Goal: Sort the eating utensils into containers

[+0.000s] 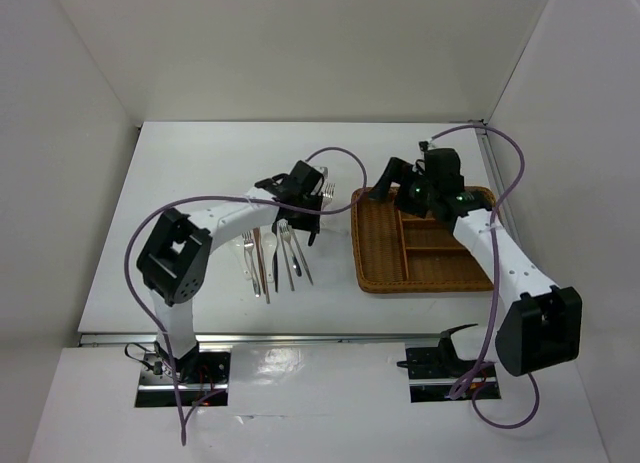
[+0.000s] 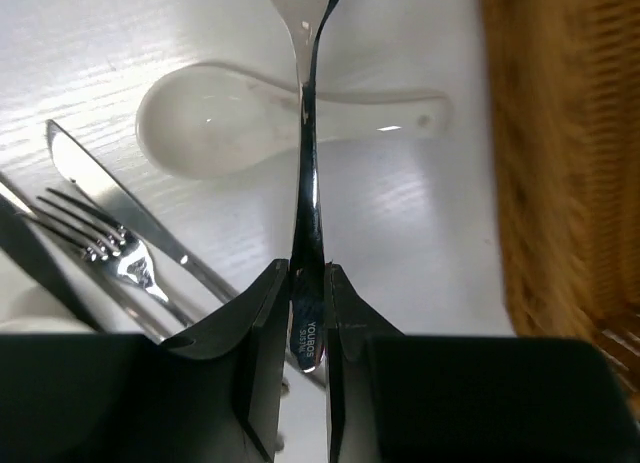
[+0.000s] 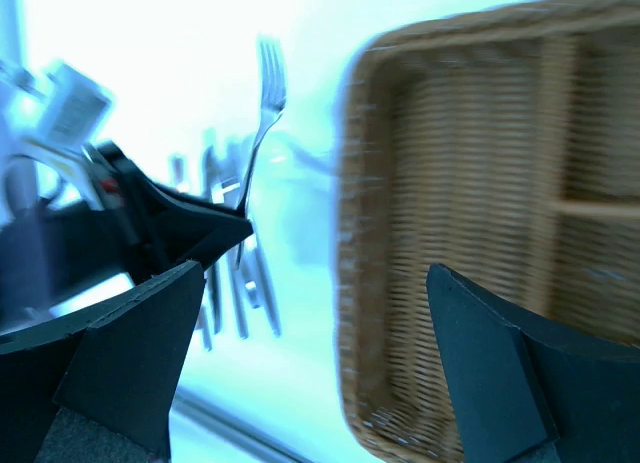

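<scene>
My left gripper (image 1: 305, 201) (image 2: 305, 273) is shut on the handle of a silver fork (image 2: 305, 163), held above the table just left of the wicker tray (image 1: 372, 283). The fork's tines show in the right wrist view (image 3: 265, 68). Under it lie a white ceramic spoon (image 2: 230, 118), a knife (image 2: 110, 198) and another fork (image 2: 100, 245). Several silver utensils (image 1: 272, 258) lie on the table by the left arm. My right gripper (image 1: 392, 186) (image 3: 315, 273) is open and empty above the tray's long left section (image 3: 470, 163).
The tray (image 2: 560, 183) has one long section and three shorter ones on the right (image 1: 440, 238), all showing bare wicker. White walls enclose the table on three sides. A purple cable (image 1: 340, 155) loops over each arm.
</scene>
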Available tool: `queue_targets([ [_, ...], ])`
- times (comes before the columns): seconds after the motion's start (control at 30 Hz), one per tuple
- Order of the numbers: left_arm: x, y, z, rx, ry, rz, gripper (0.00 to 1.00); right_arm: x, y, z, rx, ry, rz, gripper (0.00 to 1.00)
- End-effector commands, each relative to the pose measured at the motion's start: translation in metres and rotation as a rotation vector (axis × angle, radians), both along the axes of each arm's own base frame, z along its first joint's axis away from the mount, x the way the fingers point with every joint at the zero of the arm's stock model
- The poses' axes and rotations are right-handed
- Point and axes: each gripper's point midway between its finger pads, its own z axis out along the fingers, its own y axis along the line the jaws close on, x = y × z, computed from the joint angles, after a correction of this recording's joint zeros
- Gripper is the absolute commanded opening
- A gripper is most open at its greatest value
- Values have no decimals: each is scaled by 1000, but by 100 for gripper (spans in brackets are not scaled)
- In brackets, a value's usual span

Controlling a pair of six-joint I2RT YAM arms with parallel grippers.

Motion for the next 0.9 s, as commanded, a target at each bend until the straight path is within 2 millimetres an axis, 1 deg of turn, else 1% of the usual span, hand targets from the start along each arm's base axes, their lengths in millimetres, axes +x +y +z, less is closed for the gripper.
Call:
queue_targets([
  [0.0,2,-12,69,-119,-130,-78,12,9,38,19,57,-102,121,100],
  [0.03,0,-13,83,-144,-150,-85,12,6,50,17,75,-93,149,100],
  [0.07,-2,-15,89,-159,-155,-93,12,7,56,19,87,-96,154,100],
  [0.1,-6,-17,92,-181,-152,-109,12,9,63,15,93,-92,173,100],
  [0.13,-9,-18,99,-204,-166,-118,12,8,73,18,105,-96,190,100],
  [0.17,-14,-22,101,-219,-167,-136,12,6,79,21,121,-99,206,100],
  [0.2,-18,-22,100,-229,-153,-138,12,7,84,18,122,-98,217,100],
  [0.23,-19,-27,103,-252,-155,-153,12,8,92,20,128,-117,236,100],
  [0.27,-25,-32,105,-273,-152,-164,12,7,96,23,141,-121,238,100],
  [0.3,-27,-33,103,-284,-143,-164,12,7,101,21,148,-116,243,100],
  [0.33,-32,-37,110,-301,-146,-182,13,8,106,20,150,-122,254,100],
  [0.37,-30,-39,112,-314,-154,-176,13,8,107,20,158,-117,248,100],
  [0.4,-37,-45,115,-330,-152,-200,14,9,110,18,153,-118,250,100],
  [0.43,-37,-45,115,-330,-152,-200,14,12,111,24,159,-139,251,100],
  [0.47,-39,-46,115,-337,-146,-208,14,11,114,24,155,-140,252,100],
  [0.57,-47,-54,115,-339,-142,-232,14,14,115,25,149,-153,230,96],
  [0.6,-47,-54,115,-339,-142,-232,14,14,117,21,138,-148,225,94],
  [0.63,-46,-55,119,-344,-150,-233,14,17,116,18,133,-133,210,94],
  [0.67,-48,-55,124,-355,-154,-240,14,15,117,16,123,-127,207,93],
  [0.7,-51,-58,124,-360,-148,-242,14,16,119,11,117,-116,192,93],
  [0.73,-50,-59,130,-371,-164,-244,14,15,118,3,107,-90,191,90],
  [0.8,-50,-59,130,-371,-164,-244,14,16,117,5,109,-87,174,87],
  [0.83,-51,-59,134,-377,-172,-245,14,17,118,1,112,-72,168,86],
  [0.87,-51,-59,134,-381,-167,-238,14,17,118,1,112,-72,168,82],
])
